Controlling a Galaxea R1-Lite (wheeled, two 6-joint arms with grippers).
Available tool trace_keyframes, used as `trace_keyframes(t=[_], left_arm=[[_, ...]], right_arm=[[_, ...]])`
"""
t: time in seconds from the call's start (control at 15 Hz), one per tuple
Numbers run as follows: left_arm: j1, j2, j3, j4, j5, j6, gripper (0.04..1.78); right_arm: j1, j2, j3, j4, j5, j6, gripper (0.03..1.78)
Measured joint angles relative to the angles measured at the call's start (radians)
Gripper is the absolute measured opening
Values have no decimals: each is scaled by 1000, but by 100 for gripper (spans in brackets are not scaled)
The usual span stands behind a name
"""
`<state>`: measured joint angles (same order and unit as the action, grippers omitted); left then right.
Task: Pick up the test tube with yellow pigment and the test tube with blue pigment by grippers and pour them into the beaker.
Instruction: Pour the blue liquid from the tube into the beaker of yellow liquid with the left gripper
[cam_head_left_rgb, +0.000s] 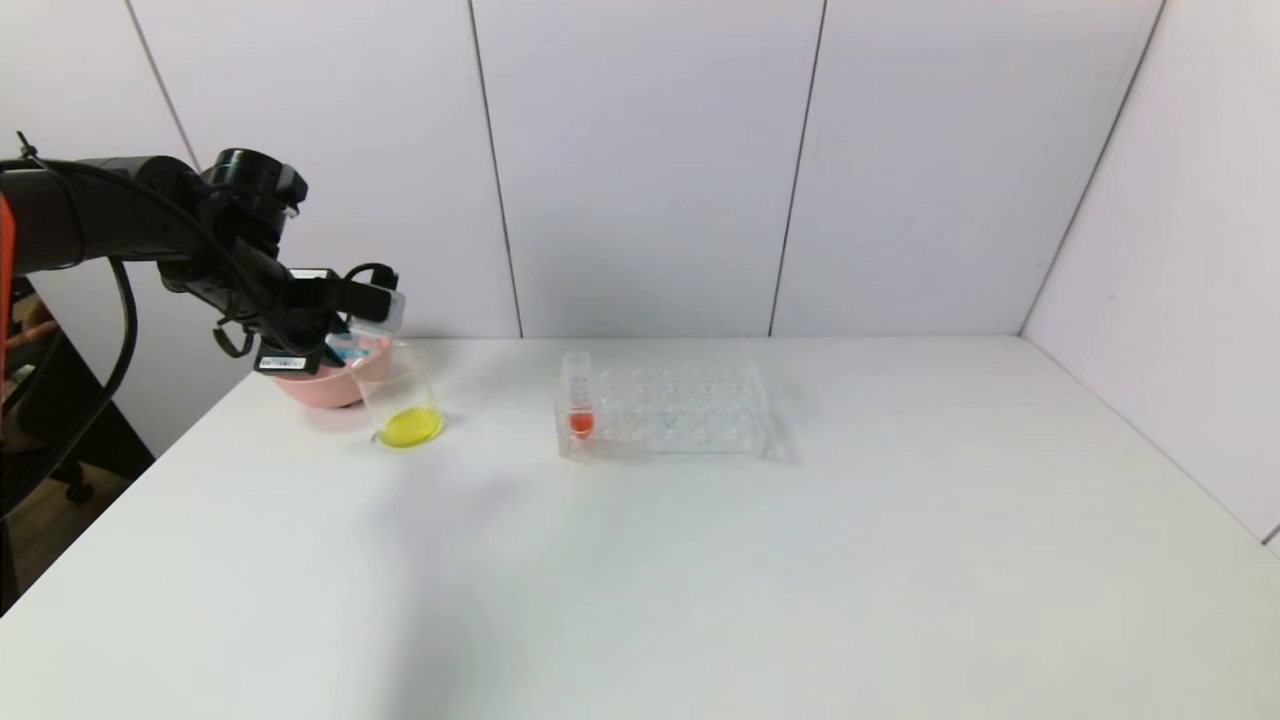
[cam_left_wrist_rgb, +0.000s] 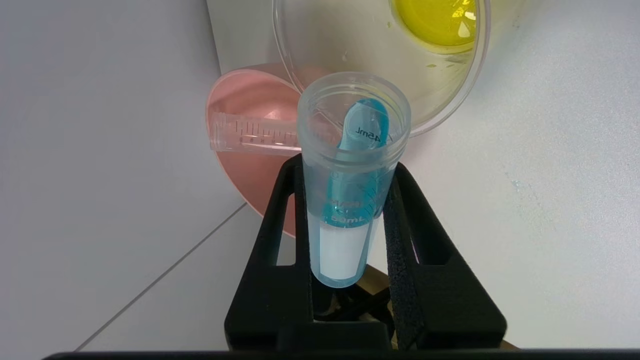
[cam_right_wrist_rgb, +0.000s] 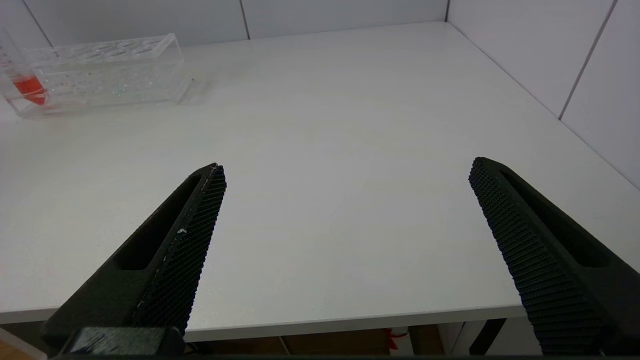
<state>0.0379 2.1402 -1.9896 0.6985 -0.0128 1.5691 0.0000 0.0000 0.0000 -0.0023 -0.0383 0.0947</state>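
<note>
My left gripper (cam_head_left_rgb: 368, 300) is shut on the test tube with blue pigment (cam_left_wrist_rgb: 355, 200), tilted with its mouth at the rim of the beaker (cam_left_wrist_rgb: 440, 100). Blue liquid lies along the tube's wall up to the mouth; it also shows in the head view (cam_head_left_rgb: 352, 346). The beaker (cam_head_left_rgb: 400, 395) stands at the table's far left and holds only yellow liquid in its bottom (cam_head_left_rgb: 410, 427). A clear graduated tube (cam_left_wrist_rgb: 250, 134), no yellow showing in it, lies across the pink bowl (cam_left_wrist_rgb: 240, 170). My right gripper (cam_right_wrist_rgb: 347, 165) is open and empty over the table's near edge.
The pink bowl (cam_head_left_rgb: 325, 385) sits just behind the beaker, against the back wall. A clear tube rack (cam_head_left_rgb: 665, 410) stands mid-table with a red-liquid tube (cam_head_left_rgb: 578, 395) upright in its left end. White wall panels close off the back and right.
</note>
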Motion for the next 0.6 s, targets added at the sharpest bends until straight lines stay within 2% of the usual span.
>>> trace_keyframes(t=[0.6], left_arm=[[-10, 1, 0, -3, 56, -2, 44]], right_arm=[[0, 0, 0, 0, 0, 0, 177]])
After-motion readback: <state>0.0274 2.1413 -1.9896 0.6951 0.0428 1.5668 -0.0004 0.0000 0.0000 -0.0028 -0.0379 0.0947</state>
